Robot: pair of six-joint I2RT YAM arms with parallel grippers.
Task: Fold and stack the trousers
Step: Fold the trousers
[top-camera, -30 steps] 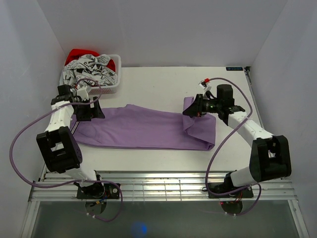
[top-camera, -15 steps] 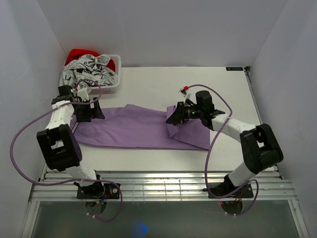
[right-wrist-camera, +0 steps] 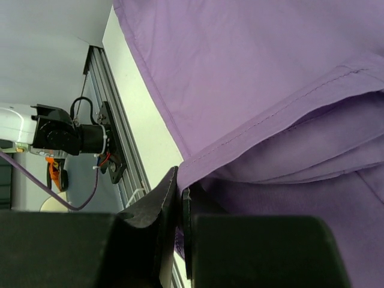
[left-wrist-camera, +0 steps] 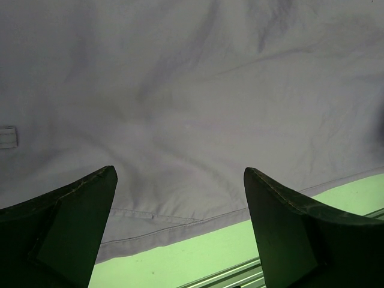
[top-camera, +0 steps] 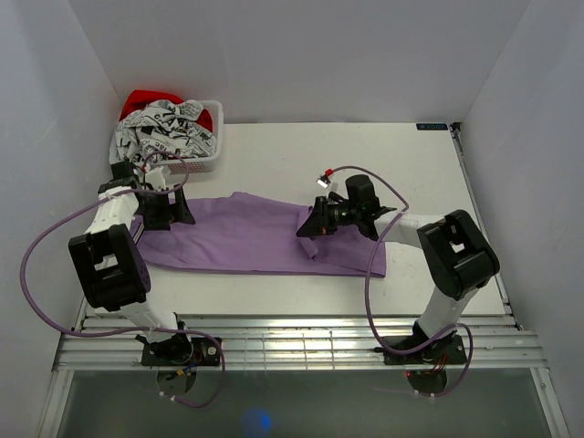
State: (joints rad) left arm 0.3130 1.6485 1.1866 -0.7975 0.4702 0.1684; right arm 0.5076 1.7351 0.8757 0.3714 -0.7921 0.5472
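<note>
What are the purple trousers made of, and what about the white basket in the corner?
The trousers look like thin, soft woven cloth with a matte finish: they lie limp, wrinkle gently and show stitched hems in the wrist views. The basket looks like white plastic, probably stiff, since its wall keeps a straight shape and seems to have a pattern of holes. From this far, that is a guess.

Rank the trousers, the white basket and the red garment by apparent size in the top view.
1. trousers, by far the largest.
2. white basket.
3. red garment, mostly hidden behind patterned clothes, so only its visible part is ranked.
</note>
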